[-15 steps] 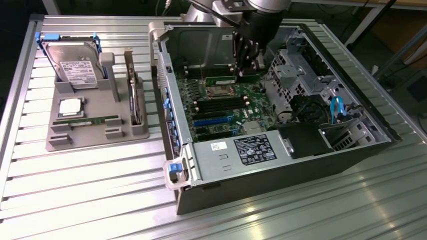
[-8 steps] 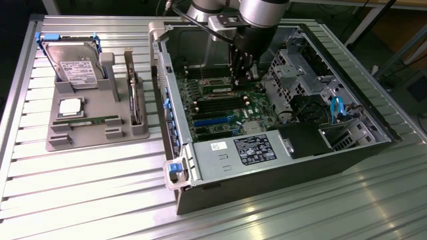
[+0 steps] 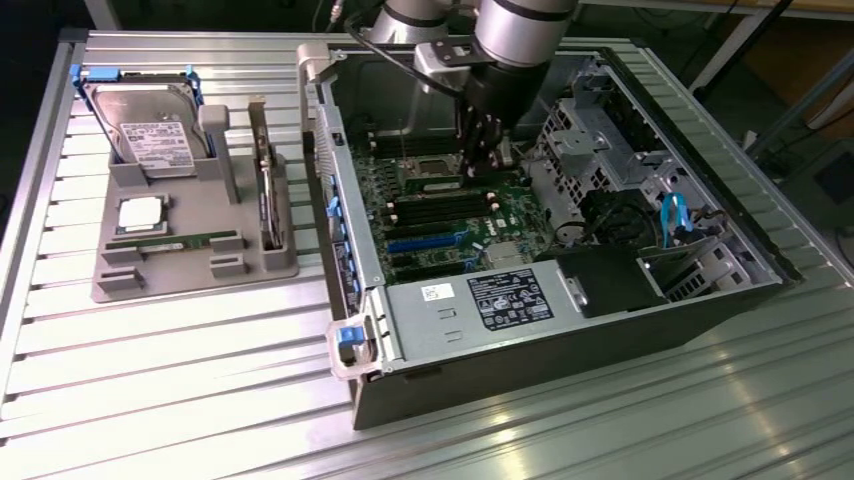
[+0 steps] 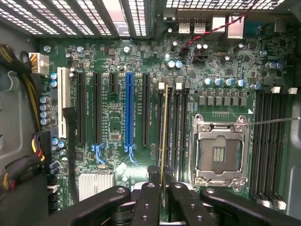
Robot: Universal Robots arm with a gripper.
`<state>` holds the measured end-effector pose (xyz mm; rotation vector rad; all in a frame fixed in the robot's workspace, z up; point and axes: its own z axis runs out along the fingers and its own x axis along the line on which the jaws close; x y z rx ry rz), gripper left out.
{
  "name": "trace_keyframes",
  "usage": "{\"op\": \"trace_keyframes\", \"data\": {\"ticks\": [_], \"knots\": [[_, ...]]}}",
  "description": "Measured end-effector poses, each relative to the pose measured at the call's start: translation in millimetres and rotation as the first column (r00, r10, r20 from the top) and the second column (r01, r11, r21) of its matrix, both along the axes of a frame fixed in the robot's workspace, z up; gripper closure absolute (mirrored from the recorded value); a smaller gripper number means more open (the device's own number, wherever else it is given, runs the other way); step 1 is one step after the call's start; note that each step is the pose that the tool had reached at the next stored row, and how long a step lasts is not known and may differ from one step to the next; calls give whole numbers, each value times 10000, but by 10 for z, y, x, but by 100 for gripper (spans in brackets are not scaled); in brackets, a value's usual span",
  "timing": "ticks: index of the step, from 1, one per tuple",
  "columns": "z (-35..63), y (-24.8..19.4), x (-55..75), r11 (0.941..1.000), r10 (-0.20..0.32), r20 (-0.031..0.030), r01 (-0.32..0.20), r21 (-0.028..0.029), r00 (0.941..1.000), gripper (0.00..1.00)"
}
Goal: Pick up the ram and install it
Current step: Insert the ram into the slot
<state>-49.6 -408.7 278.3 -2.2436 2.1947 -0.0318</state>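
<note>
Misalignment looked the main risk: the hand (image 4: pixel 163 195), closed on the ram (image 4: pixel 164 136), held it over the black memory slots (image 4: pixel 181 127) just beside the empty processor socket (image 4: pixel 220 153). If the stick sat askew, or its notch missed the slot's key, a downward push could jam it, bend it or strain the motherboard (image 4: pixel 113 127). Slipping in the grip could tilt it too. Whether it had touched a slot I could not tell. The ram stood on edge, its long axis parallel to the slots, one end toward the rear ports (image 4: pixel 188 26).
</note>
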Motion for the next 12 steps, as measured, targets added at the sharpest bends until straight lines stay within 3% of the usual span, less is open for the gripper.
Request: {"op": "trace_keyframes", "data": {"ticks": [3, 12], "knots": [[-87, 0, 0, 10000, 0, 8, 0, 0, 10000, 87], [-90, 0, 6, 9999, 154, 7, -154, -1, 9999, 87]]}}
